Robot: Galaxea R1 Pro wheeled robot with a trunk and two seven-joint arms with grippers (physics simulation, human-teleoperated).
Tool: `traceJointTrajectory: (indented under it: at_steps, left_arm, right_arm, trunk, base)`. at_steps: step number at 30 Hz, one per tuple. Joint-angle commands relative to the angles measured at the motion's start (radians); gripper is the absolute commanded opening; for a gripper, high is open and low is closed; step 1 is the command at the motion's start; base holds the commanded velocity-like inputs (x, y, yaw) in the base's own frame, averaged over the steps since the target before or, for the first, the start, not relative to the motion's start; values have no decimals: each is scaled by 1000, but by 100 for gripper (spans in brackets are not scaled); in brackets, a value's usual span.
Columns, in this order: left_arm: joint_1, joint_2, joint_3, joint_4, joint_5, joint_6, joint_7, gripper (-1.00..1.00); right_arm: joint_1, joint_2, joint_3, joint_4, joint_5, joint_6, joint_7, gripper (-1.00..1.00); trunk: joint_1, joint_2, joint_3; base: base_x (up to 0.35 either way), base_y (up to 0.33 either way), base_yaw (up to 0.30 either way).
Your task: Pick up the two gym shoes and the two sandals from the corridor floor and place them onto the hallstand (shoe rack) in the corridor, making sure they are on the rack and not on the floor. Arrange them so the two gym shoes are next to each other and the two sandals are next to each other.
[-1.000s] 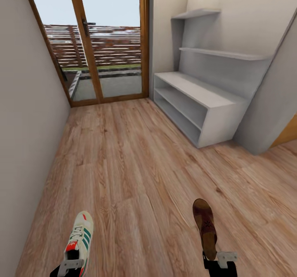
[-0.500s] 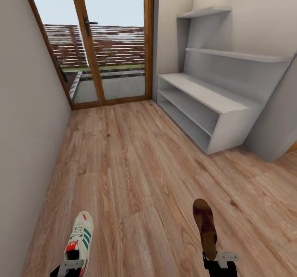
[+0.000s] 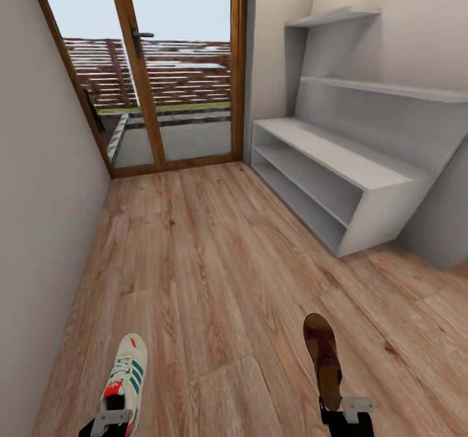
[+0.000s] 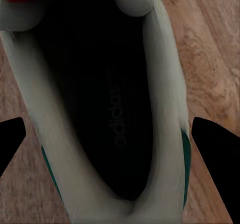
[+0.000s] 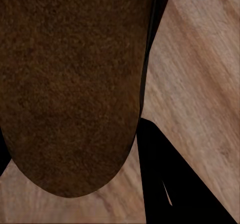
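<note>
A corridor with a light brown wood-plank floor (image 3: pixel 214 261) leads to a glazed wooden door (image 3: pixel 140 66) at the far end. Against the right wall stands the light grey hallstand (image 3: pixel 338 170), its low two-tier base and two wall shelves bare. At the bottom of the head view, the left pincer (image 3: pixel 112 419) is clamped on a white gym shoe (image 3: pixel 127 375) with green stripes, its toe pointing towards the door. The right pincer (image 3: pixel 348 412) is clamped on a dark brown sandal (image 3: pixel 324 356), also pointing ahead. Both shoes sit well apart from the hallstand. In the left wrist view, dark fingertips (image 4: pixel 215 144) flank the shoe's sides.
</note>
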Motion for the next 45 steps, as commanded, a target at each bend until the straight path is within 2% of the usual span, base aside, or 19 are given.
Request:
traceJointTrajectory:
  at_steps: [1,45]
  left_arm:
    - [-1,-1,6,1,2,-2,-7,-100]
    - [-1,-2,5,3,2,-2,-7,-100]
  right_arm:
    - [-1,0,-3,0,6,-2,-5,-100]
    - [-1,0,-5,0,5,-2,-6,-100]
  trunk:
    - [0,0,-1]
    - [0,0,-1]
  base:
    - [331,101,0]
    - [331,101,0]
